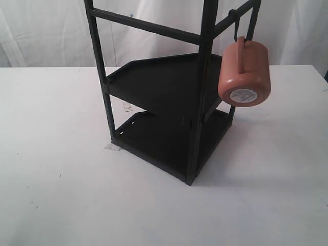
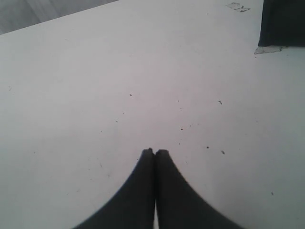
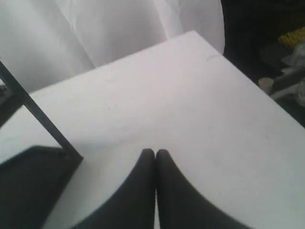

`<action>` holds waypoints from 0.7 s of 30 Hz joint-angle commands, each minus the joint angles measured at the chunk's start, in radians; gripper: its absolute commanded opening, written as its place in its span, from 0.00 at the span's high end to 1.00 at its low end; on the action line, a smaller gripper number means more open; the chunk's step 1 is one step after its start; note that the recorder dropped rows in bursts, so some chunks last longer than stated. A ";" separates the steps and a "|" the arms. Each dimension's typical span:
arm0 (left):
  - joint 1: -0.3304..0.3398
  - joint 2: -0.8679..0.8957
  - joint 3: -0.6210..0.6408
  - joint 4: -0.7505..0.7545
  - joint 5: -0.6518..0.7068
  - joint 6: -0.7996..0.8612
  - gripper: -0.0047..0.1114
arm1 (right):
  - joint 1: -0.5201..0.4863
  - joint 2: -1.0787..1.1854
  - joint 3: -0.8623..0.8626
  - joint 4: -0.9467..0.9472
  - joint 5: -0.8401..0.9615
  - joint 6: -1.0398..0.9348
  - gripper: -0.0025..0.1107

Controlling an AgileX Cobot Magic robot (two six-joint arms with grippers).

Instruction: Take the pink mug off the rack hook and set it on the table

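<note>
Across the broad white worktop (image 1: pixel 61 205), no mug set down anywhere. Toward the far middle, the tall black two-shelf rack (image 1: pixel 169 97). At its right side, well up off the surface, the pink mug (image 1: pixel 245 72), hanging by its handle from the rack hook (image 1: pixel 251 25), tipped so its stickered underside faces near. Absent from the exterior view, the left hand (image 2: pixel 155 151) and right hand (image 3: pixel 155 151), each with fingertips pressed together on nothing, over bare surface with a rack corner in sight. Judged from this: not begun, with reaching, grasping, lifting off and setting down all left to do.
</note>
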 commanded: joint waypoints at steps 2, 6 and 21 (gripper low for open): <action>-0.006 -0.004 0.004 -0.007 -0.001 -0.002 0.96 | 0.051 0.094 -0.125 0.000 0.256 -0.146 0.98; -0.006 -0.004 0.004 -0.007 -0.001 -0.002 0.96 | 0.101 0.112 -0.189 0.086 0.409 -0.285 0.98; -0.006 -0.004 0.004 -0.007 -0.001 -0.002 0.96 | 0.164 0.112 -0.406 0.548 0.898 -0.767 0.98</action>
